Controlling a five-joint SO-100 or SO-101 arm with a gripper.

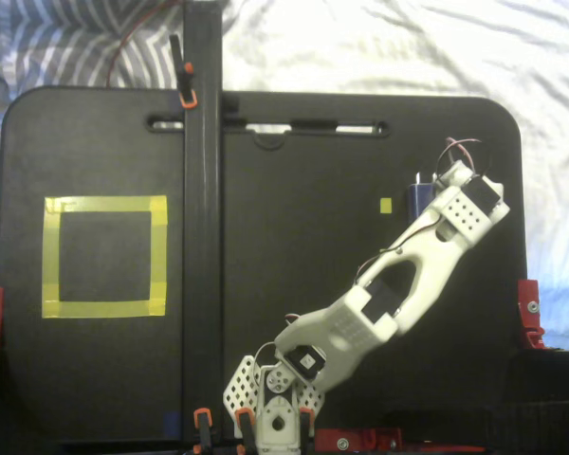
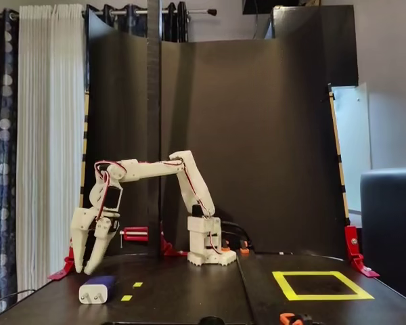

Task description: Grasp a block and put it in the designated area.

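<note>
1. One black board (image 1: pixel 104 379) fills the top-down fixed view and carries everything else; the side-on fixed view shows the same board (image 2: pixel 189 298) as the floor under the arm.

2. The white arm (image 1: pixel 379 303) reaches from its base at the bottom edge toward the upper right of the top-down view. In the side-on view the arm (image 2: pixel 155 169) arcs over and points its wrist down at the left.

3. The designated area (image 1: pixel 104 204), a square of yellow tape, sits at the far left of the top-down view and well apart from the arm. It appears at the right in the side-on view (image 2: pixel 321 296), with nothing inside it.

4. The gripper (image 2: pixel 86 266) hangs tips-down just above the board. Its two fingers stand slightly apart and hold nothing, with the tips just behind and over the block.

5. The block (image 2: pixel 96 290), dark blue with a pale pronged face, lies flat on the board at lower left in the side-on view. From above, the block (image 1: pixel 417 197) peeks out beside the wrist, mostly covered.

6. A small yellow square (image 1: pixel 386 205) lies just beside the block.

The step in hand looks like the final descent to grasp. To do it well, the fingers should probably spread wider first, straddle the block's narrow sides, and close only once the tips are near the board.
</note>
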